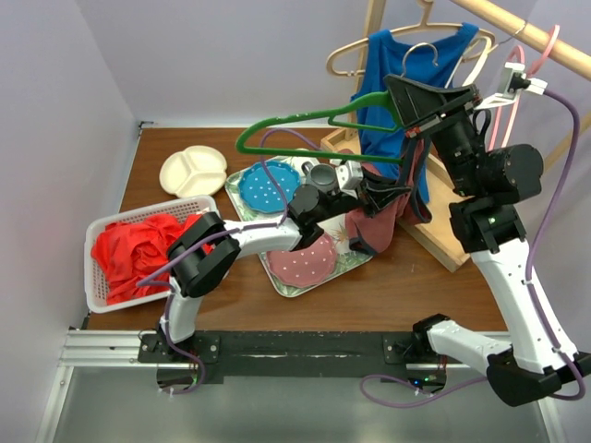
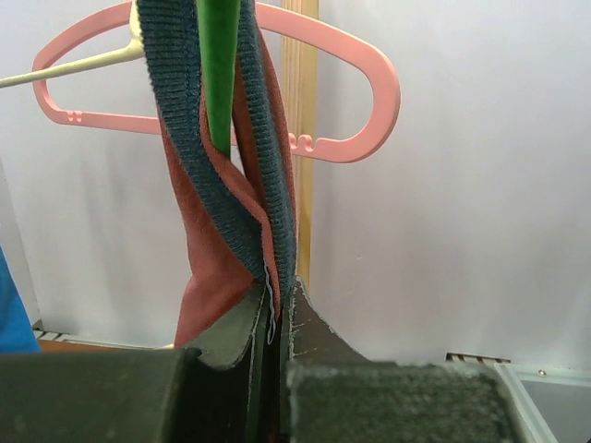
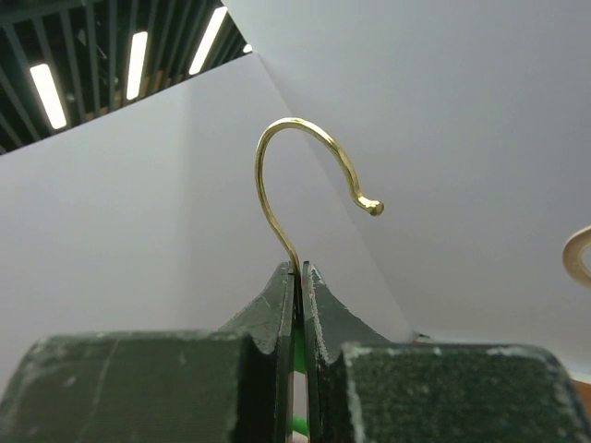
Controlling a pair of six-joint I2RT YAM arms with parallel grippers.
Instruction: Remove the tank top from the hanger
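Raised highest toward the overhead camera, the right arm (image 1: 503, 240) stands at the right of the frame. Its forearm bends back to the left, so that the right gripper (image 1: 399, 92) reaches the upper centre. I judge this pose keeps the green hanger (image 1: 286, 121) in the air and steady while the other arm works. The left arm (image 1: 249, 240) lies low and stretches from the lower left toward the centre, and the left gripper (image 1: 374, 192) comes at the cloth from below. The hanger runs nearly level across the centre of the frame. The brick-red tank top (image 1: 380, 226) hangs from its right end, at centre right, not yet off. In the left wrist view the jaws are closed on its fabric, just under the navy-trimmed strap (image 2: 263, 138) that loops over the green bar. Probably this grip is meant for pulling the strap off the end. In the right wrist view the jaws are shut on the hanger's neck, below the brass hook (image 3: 277, 166).
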